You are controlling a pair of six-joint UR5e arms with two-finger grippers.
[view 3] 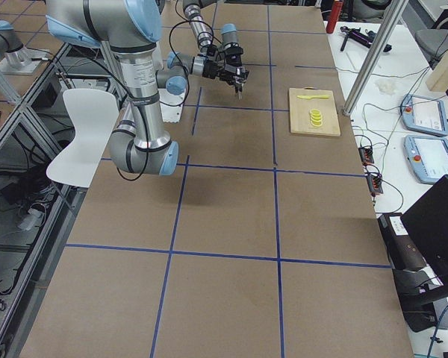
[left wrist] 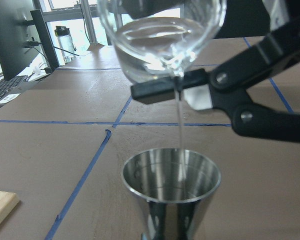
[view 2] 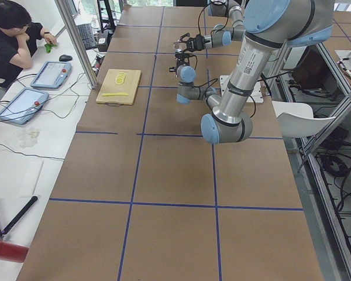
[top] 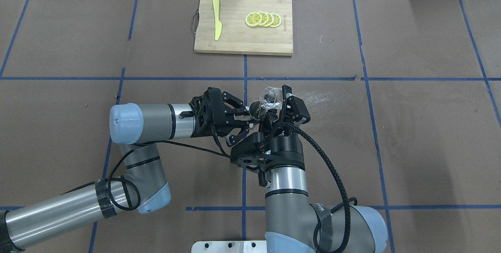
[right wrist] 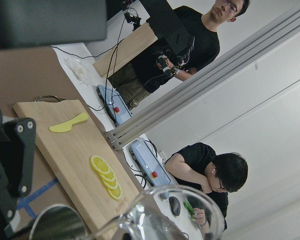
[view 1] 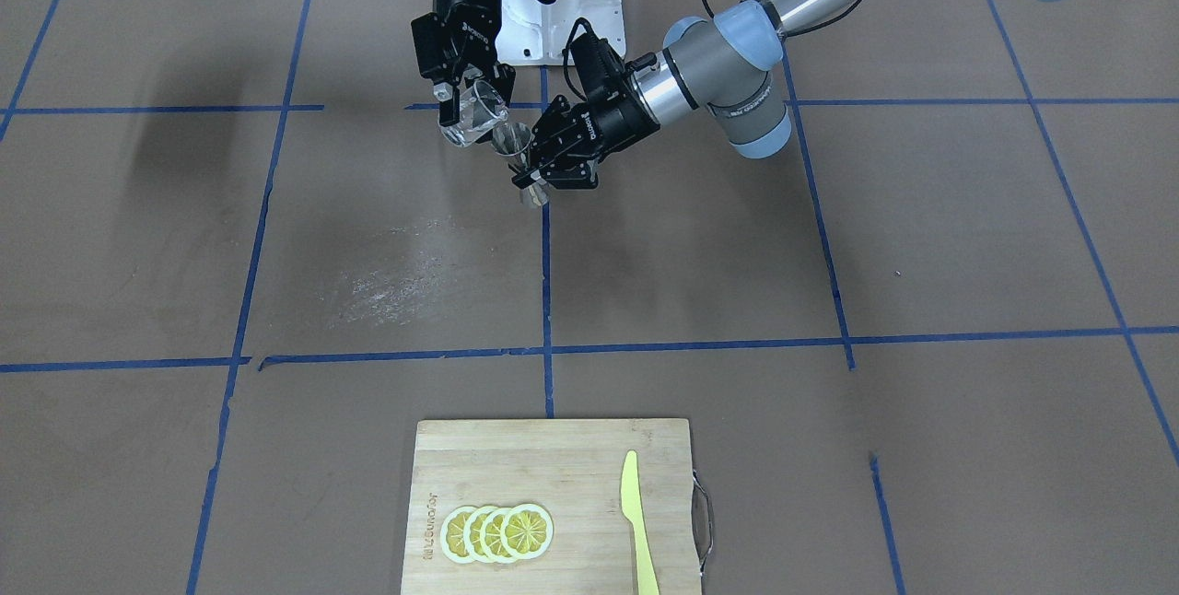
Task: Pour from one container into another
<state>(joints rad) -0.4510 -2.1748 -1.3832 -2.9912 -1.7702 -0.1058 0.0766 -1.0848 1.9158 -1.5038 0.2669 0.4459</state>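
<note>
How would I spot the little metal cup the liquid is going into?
Look above the middle of the brown table. The left gripper holds a small silver hourglass-shaped steel jigger upright; unlike the tilted clear glass cup above it, it is opaque metal.

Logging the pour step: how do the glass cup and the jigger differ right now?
The glass cup is clear and tilted, spilling a thin stream; the jigger is shiny metal, upright, receiving it. The cup sits above, the jigger below. Both are held up in mid-air.
</note>
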